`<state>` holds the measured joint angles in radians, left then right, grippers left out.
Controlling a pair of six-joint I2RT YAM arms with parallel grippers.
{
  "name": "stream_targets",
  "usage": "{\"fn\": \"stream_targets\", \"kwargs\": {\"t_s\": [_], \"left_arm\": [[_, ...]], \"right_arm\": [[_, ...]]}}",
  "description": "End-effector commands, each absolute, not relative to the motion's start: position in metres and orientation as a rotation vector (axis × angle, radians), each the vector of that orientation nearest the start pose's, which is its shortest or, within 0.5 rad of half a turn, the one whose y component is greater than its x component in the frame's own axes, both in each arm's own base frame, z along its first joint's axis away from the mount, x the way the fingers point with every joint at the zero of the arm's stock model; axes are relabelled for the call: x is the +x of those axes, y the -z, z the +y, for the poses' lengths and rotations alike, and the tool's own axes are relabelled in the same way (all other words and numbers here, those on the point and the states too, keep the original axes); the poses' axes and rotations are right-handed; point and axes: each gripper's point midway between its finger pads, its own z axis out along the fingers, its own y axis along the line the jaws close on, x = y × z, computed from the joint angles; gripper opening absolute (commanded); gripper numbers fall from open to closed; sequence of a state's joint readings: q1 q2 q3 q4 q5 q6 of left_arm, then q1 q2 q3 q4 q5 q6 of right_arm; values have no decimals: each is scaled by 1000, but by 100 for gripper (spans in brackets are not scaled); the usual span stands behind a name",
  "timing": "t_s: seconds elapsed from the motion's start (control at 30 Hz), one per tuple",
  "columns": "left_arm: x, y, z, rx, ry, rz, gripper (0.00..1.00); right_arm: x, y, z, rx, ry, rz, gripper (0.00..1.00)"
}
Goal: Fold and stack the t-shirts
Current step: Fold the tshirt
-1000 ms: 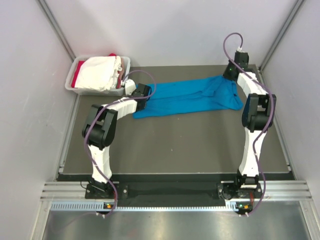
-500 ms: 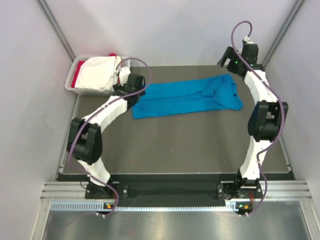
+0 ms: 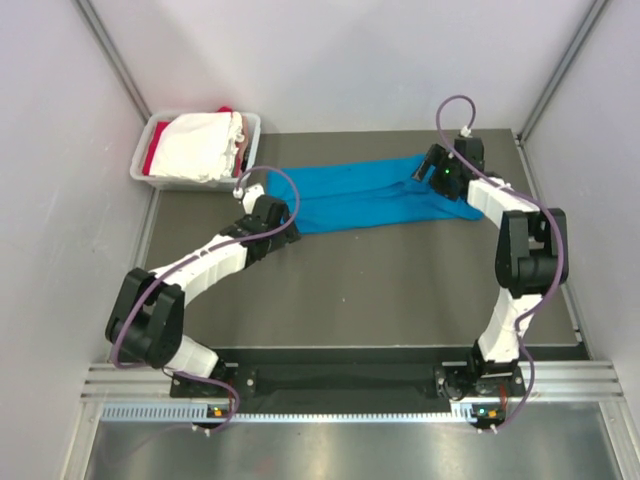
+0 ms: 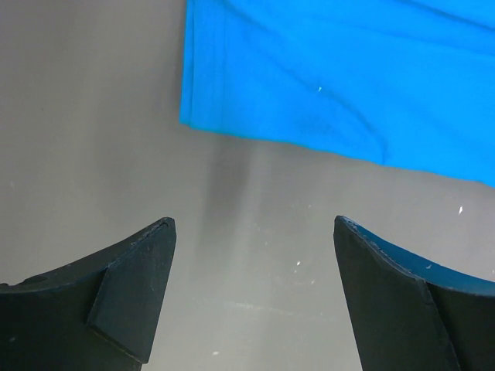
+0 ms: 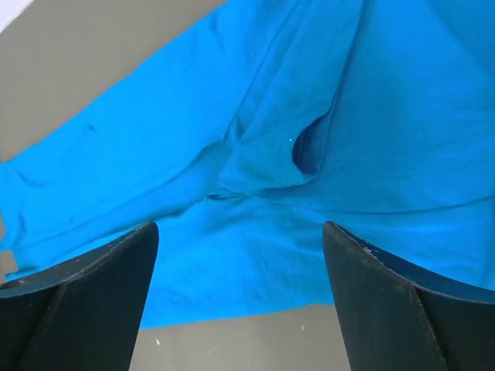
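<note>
the left gripper [image 4: 254, 232] stands wide open, its two dark fingers [image 4: 131, 278] spread apart with nothing between them but bare table; it holds nothing and touches no cloth. just beyond its fingertips lies a hemmed corner of the bright blue short-sleeved cotton t-shirt [image 3: 370, 195], apart from the fingers. the right gripper [image 5: 240, 232] is likewise spread wide and grips nothing; its fingers hang over the blue cloth, which fills nearly all of its wrist view, with creases and a small dark gaping fold in the middle. whether those fingertips touch the cloth cannot be told. from above, the blue shirt lies stretched out in a long strip across the far part of the dark grey flat table [image 3: 350, 290], the left arm at its left end and the right arm over its right end. at the far left corner, well apart from both grippers, sits the pale grey plastic tub [image 3: 140, 160], holding a bundled white cloth shirt [image 3: 200, 145] with red cloth [image 3: 152, 158] showing beside and behind it.
</note>
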<state>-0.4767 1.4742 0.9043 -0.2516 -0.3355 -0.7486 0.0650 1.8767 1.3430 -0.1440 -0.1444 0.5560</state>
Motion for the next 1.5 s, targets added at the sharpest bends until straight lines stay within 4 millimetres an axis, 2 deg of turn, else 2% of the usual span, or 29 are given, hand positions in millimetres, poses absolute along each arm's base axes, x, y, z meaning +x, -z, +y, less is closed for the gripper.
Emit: {"fn": "stream_targets", "kwargs": {"t_s": [0.0, 0.17, 0.5, 0.57, 0.67, 0.83, 0.87, 0.93, 0.97, 1.1, 1.17, 1.33, 1.37, 1.4, 1.43, 1.47], "left_arm": [[361, -117, -156, -509, 321, 2209, 87], [357, -117, -155, -498, 314, 2215, 87], [356, -129, -150, -501, 307, 2190, 87], [356, -130, -150, -497, 308, 2190, 87], [356, -131, -150, -498, 303, 2191, 87], [357, -134, -149, -498, 301, 2183, 87], [357, -134, -149, -499, 300, 2183, 87], [357, -135, -149, -499, 303, 2179, 87], [357, -135, -149, -499, 302, 2180, 87], [356, -132, -150, -497, 313, 2183, 87], [355, -130, -151, -495, 315, 2188, 87], [352, -127, -150, -492, 318, 2195, 87], [352, -128, -150, -492, 319, 2193, 87], [351, -128, -150, -491, 321, 2196, 87], [351, -130, -152, -485, 333, 2193, 87], [351, -131, -152, -483, 337, 2190, 87]], "right_arm": [[535, -123, 88, 490, -479, 2134, 83], [547, -99, 84, 532, -428, 2160, 75], [572, -83, 79, 545, -368, 2158, 55], [574, -75, 81, 548, -364, 2175, 46], [577, -73, 84, 543, -367, 2180, 33], [588, -85, 87, 520, -378, 2159, 9], [592, -92, 90, 504, -385, 2145, 8], [598, -100, 93, 482, -388, 2126, 8], [603, -108, 102, 441, -415, 2119, 8], [618, -119, 118, 364, -431, 2108, 13], [630, -119, 125, 325, -443, 2107, 19], [633, -103, 143, 254, -441, 2180, 21], [631, -106, 142, 251, -423, 2181, 22], [628, -108, 141, 246, -403, 2186, 28], [625, -129, 138, 237, -384, 2155, 34], [616, -122, 131, 255, -348, 2177, 41]]}}
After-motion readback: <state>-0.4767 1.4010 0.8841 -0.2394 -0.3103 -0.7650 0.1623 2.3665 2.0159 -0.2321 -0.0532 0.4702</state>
